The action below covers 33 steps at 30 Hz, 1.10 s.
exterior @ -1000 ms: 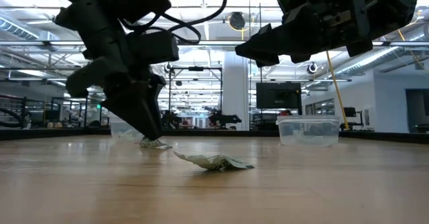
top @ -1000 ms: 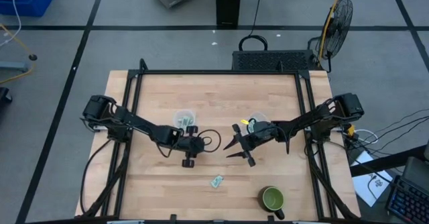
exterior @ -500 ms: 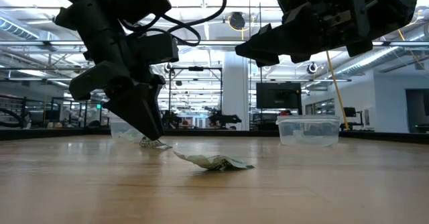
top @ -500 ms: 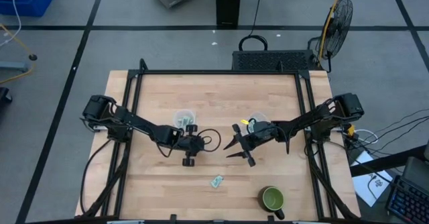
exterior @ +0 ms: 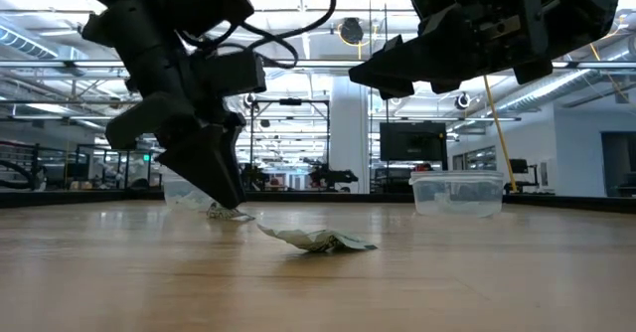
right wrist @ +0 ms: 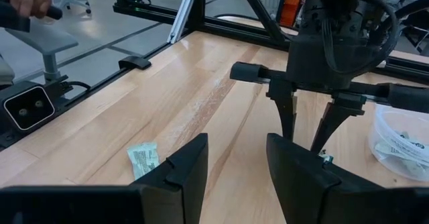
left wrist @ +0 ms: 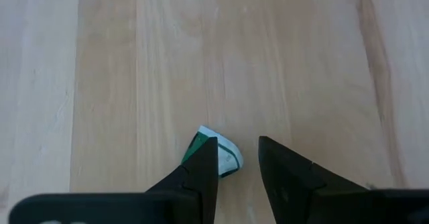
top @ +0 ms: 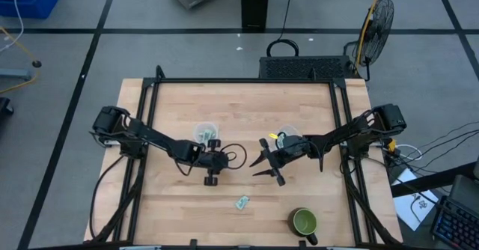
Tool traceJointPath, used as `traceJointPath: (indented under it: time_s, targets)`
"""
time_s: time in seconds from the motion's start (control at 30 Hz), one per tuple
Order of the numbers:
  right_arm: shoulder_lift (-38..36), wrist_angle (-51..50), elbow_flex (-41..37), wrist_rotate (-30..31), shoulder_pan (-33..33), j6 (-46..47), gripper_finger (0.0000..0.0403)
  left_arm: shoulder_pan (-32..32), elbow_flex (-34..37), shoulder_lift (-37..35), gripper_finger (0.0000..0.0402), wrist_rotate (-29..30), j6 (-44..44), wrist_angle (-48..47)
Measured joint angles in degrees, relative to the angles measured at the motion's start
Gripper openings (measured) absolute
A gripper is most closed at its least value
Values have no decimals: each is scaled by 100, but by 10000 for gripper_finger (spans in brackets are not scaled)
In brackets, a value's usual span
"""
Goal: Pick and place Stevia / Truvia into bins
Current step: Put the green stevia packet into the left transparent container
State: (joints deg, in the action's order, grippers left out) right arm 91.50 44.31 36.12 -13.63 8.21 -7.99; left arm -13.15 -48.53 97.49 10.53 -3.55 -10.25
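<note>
Wood table (top: 165, 205): two clear cups (top: 203, 132) (top: 287, 135) mid-table, one packet (top: 241, 201) and green mug (top: 304, 221) near front edge.

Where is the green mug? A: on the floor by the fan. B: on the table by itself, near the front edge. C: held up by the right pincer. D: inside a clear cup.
B: in the high view the green mug stands alone on the wooden table near its front edge, apart from the right pincer and both clear cups.

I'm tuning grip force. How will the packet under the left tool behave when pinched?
The packet by the left tool looks thin, probably light. The one mid-table lies crumpled, suggesting floppy paper. On the smooth table it may slide.
</note>
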Motion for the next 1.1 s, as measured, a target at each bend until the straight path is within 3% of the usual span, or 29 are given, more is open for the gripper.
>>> traceJointPath:
  time_s: [0.47, 0.57, 0.77, 0.93, 1.1]
  targets:
    - [2, 1, -2, 2, 0, 2, 146, -55, 227, 155, 110, 244, 215, 386]
    - [2, 0, -2, 2, 0, 2, 146, -52, 227, 162, 89, 250, 234, 393]
    - [2, 0, -2, 2, 0, 2, 146, -44, 233, 171, 10, 334, 308, 386]
    - [2, 0, -2, 2, 0, 2, 146, -59, 194, 89, 6, 607, 443, 287]
    - [2, 8, -2, 2, 0, 1, 146, -98, -20, -424, 6, 863, 894, -4]
